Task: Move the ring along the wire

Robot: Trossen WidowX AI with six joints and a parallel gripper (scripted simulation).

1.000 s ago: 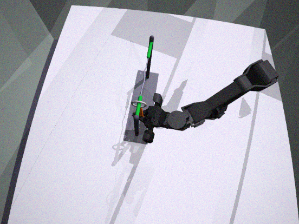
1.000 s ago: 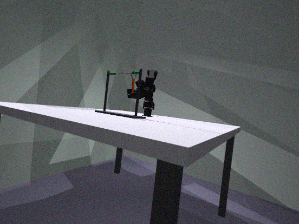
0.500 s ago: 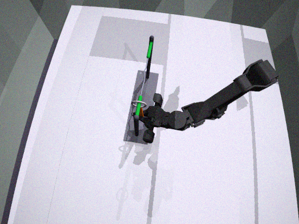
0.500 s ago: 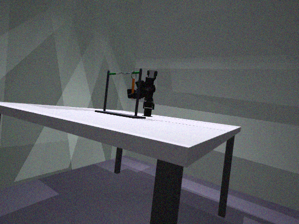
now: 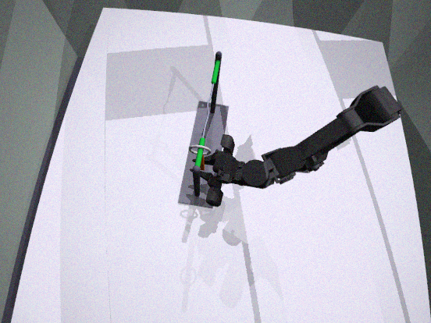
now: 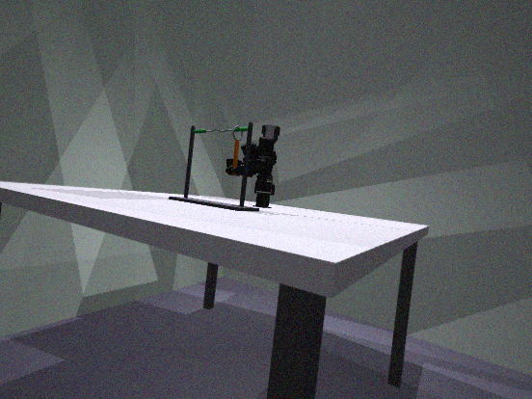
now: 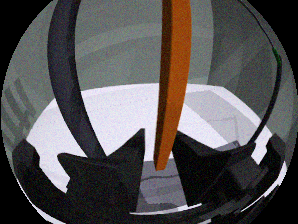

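The pale ring point(image 5: 190, 149) point(image 6: 233, 133) is around the green part point(image 5: 198, 159) point(image 6: 242, 129) beside the near post point(image 5: 197, 183) point(image 6: 246, 169) point(image 7: 62, 65). Its orange handle point(image 5: 202, 161) point(image 6: 236, 153) point(image 7: 176, 65) hangs down, nearly upright. My gripper point(image 5: 193, 165) point(image 6: 233, 169) point(image 7: 157, 132) is partly open around the handle's lower end. In the wrist view a gap shows between handle and left finger; the right finger is very close, and I cannot tell whether it touches. The other green part point(image 5: 215, 72) point(image 6: 199, 131) is by the far post point(image 6: 189, 164).
The thin grey wire point(image 6: 219, 130) runs between the green parts, beyond the ring's far side. Both posts rise from a grey base plate point(image 5: 189, 195) on the white table point(image 5: 137, 234). The near post stands close beside my left finger in the wrist view.
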